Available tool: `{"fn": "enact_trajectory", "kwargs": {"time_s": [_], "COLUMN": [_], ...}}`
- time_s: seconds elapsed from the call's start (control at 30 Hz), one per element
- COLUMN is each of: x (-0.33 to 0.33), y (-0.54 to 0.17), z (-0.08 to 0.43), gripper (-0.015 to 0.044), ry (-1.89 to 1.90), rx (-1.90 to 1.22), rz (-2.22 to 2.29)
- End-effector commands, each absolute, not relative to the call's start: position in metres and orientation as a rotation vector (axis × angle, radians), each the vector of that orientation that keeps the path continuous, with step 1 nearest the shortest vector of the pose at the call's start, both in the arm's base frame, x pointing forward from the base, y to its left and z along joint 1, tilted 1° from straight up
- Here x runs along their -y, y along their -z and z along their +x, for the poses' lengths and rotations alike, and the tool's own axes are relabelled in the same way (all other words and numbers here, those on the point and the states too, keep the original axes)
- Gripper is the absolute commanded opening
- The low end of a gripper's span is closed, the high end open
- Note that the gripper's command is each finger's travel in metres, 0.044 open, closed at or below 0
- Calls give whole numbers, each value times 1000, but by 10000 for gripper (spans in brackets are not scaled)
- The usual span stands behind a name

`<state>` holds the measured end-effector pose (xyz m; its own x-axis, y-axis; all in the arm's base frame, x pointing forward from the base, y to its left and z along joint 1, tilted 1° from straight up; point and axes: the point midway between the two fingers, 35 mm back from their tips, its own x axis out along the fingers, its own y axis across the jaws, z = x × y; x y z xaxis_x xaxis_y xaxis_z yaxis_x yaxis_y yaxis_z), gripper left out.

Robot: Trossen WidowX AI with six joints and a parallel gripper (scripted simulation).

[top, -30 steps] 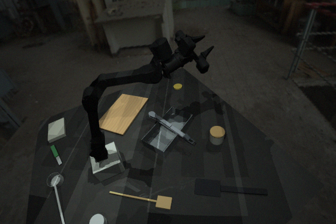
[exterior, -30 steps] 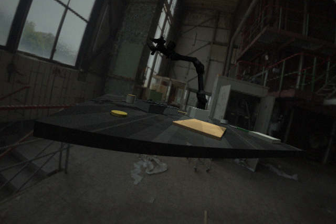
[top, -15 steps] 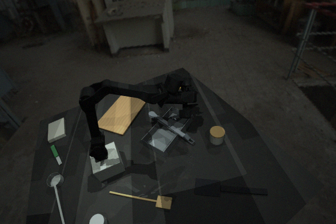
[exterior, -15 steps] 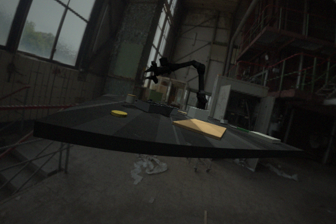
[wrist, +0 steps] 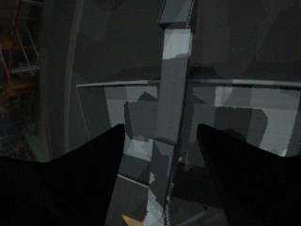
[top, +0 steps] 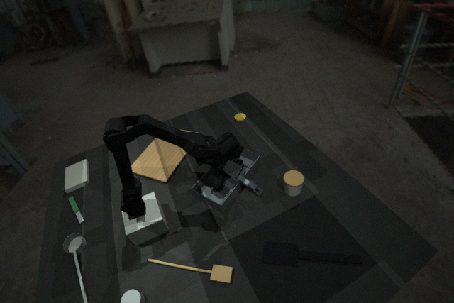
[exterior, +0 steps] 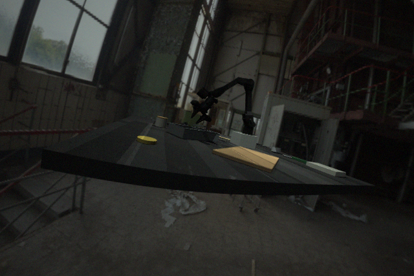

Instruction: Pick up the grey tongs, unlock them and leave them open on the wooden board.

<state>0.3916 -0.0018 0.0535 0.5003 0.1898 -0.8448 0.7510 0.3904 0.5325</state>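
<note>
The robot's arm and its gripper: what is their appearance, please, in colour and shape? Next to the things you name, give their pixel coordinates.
The arm [top: 124, 165] [exterior: 248, 99] is matte black, with thick rounded joints and slimmer links. The gripper [top: 229, 178] [exterior: 198, 117] [wrist: 161, 130] is also black, with two wedge-shaped fingers narrowing towards their tips.

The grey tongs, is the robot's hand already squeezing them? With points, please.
No, the wrist view shows a gap between the grey tongs [top: 251, 184] [wrist: 171, 99] and each finger of the hand [exterior: 198, 117] [wrist: 161, 126].

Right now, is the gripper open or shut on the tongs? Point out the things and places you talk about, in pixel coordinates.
Open: its fingers stand apart on either side of the tongs [wrist: 171, 94] [top: 250, 184], with gaps showing between.
</note>
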Motion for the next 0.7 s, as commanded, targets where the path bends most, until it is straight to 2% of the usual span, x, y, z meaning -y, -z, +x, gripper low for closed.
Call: {"fn": "enact_trajectory", "kwargs": {"time_s": [0.0, 0.67], "x": [5, 3], "y": [-53, -40], "z": [382, 389], "gripper": [260, 260], "ry": [458, 458], "rx": [-1031, -1031], "rz": [1159, 1159]}}
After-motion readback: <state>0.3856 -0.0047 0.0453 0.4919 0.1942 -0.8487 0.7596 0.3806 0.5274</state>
